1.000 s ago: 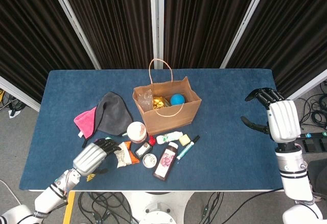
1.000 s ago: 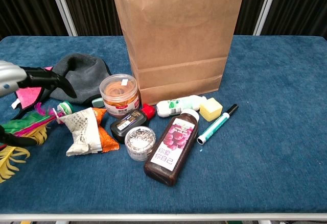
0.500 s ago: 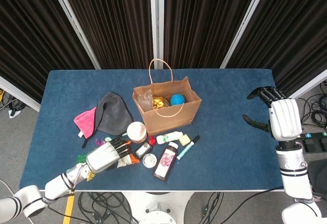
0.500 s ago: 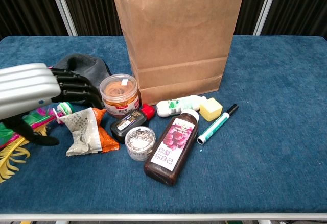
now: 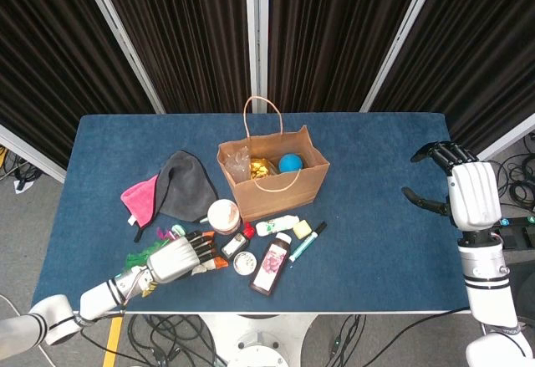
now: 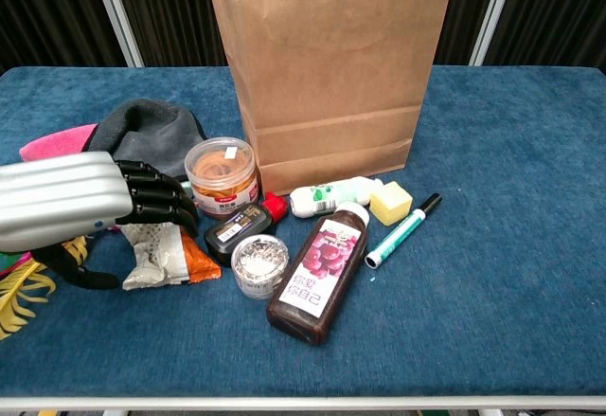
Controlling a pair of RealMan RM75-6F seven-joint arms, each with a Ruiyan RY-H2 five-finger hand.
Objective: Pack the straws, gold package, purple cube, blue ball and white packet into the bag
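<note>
Now the left hand (image 6: pixel 90 212) is hovering over the white packet (image 6: pixel 151 250), fingers (image 6: pixel 156 198) spread and arched, not closed on anything, palm down. Right hand (image 5: pixel 468 191) is idling at the counter's 3 o'clock edge, fingers apart, holding nothing.

Risks, judging from here: clutter is tight. The orange-lidded jar (image 6: pixel 221 177) and the small black bottle (image 6: pixel 239 227) are sitting just at 2–3 o'clock of the packet, so the closing fingers are likely to be nudging them or scooping one along. The packet looks crinkly and flat with an orange end at 4 o'clock; a grip could be sliding off the thin film. Feathers (image 6: pixel 19 293) at 8 o'clock could be snagging under the thumb.

Packet position: directly under and slightly at 5 o'clock of the left palm in chest view, partly hidden by the fingers; whether they are touching is not clear. In head view it is mostly covered by the hand.

Bag (image 5: pixel 276 175) is standing upright at 1 o'clock of the hand, well apart, across the clutter. Blue ball (image 5: pixel 289 163) and gold package (image 5: pixel 261 167) are already showing inside it; something clear beside them may be the straws. Purple cube not visible.
</note>
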